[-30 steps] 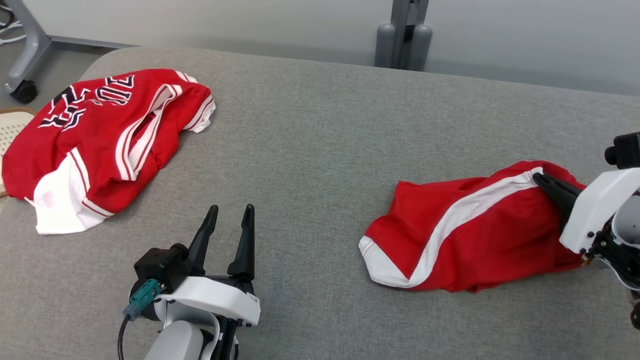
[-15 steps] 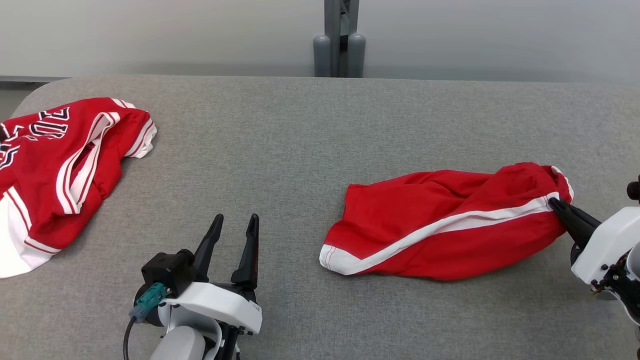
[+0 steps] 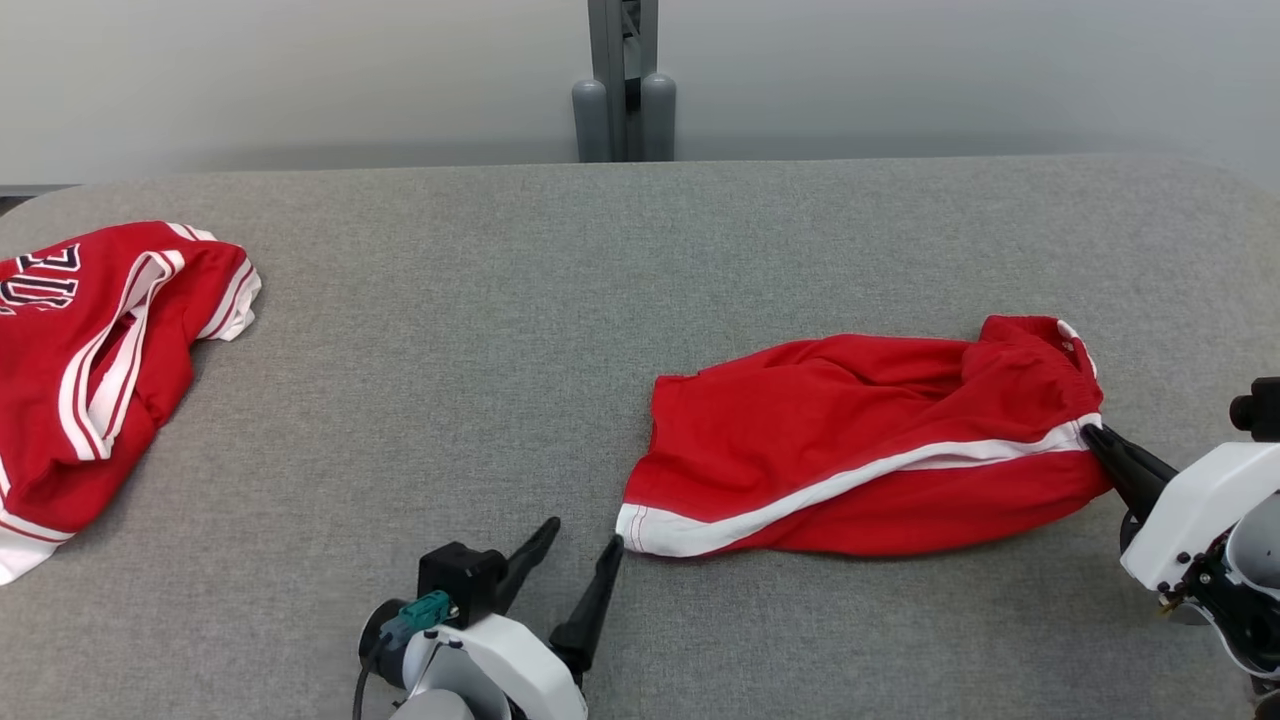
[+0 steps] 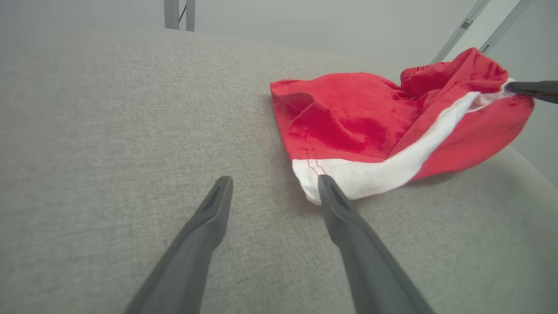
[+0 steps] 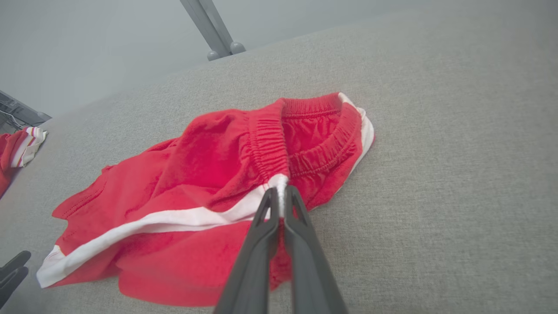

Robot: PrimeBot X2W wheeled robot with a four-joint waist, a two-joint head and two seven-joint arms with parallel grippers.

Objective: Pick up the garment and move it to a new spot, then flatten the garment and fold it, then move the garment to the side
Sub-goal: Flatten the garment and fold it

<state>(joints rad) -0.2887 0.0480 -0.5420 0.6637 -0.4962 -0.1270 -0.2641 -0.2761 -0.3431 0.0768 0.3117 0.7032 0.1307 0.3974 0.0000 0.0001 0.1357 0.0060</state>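
The right gripper point(image 3: 1092, 436) is clenched on the white stripe at the waistband of the red shorts point(image 3: 860, 450), which lie right of centre on the grey tabletop point(image 3: 480, 330). This is light, limp cloth, probably best taken next at the white hem corner. The left gripper point(image 3: 583, 537), jaws spread, stood well apart from the shorts a second ago and now sits just beside that corner.
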